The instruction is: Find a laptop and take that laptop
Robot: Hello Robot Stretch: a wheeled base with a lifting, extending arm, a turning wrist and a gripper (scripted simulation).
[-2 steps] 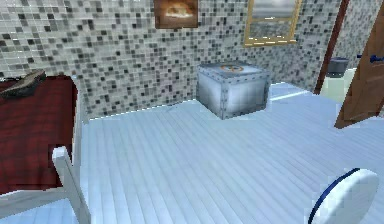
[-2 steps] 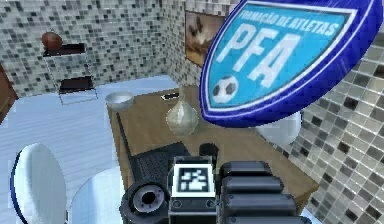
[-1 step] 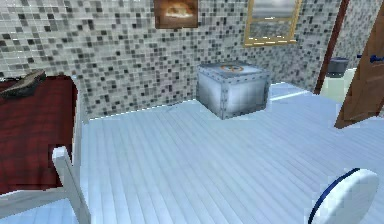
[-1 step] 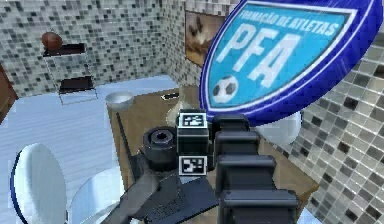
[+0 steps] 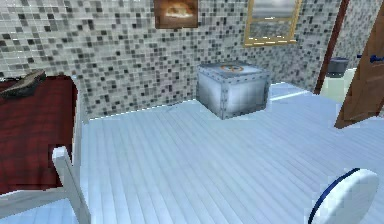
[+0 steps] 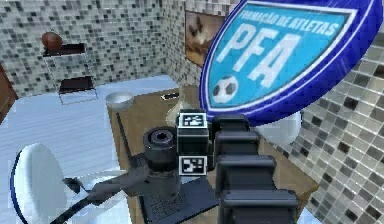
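Observation:
The dark arm (image 6: pixel 250 185) rises from the bottom of the arm side view over a brown wooden tabletop (image 6: pixel 150 112). Two white marker squares (image 6: pixel 192 140) stand at its far end. Left of them is the gripper (image 6: pixel 112 186), with a round dark body and thin fingers (image 6: pixel 92 192) reaching left and down. A dark flat thing (image 6: pixel 172 207) lies on the table just below the gripper body; I cannot make out whether it is a laptop. The gripper holds nothing.
A big blue and white shield emblem (image 6: pixel 280 50) looms at upper right. A white bowl (image 6: pixel 120 99) sits on the table, a shelf with a brown ball (image 6: pixel 55 45) beyond. Ahead: a red-covered bed (image 5: pixel 35 125), a metal chest (image 5: pixel 232 88), a wooden door (image 5: pixel 362 80).

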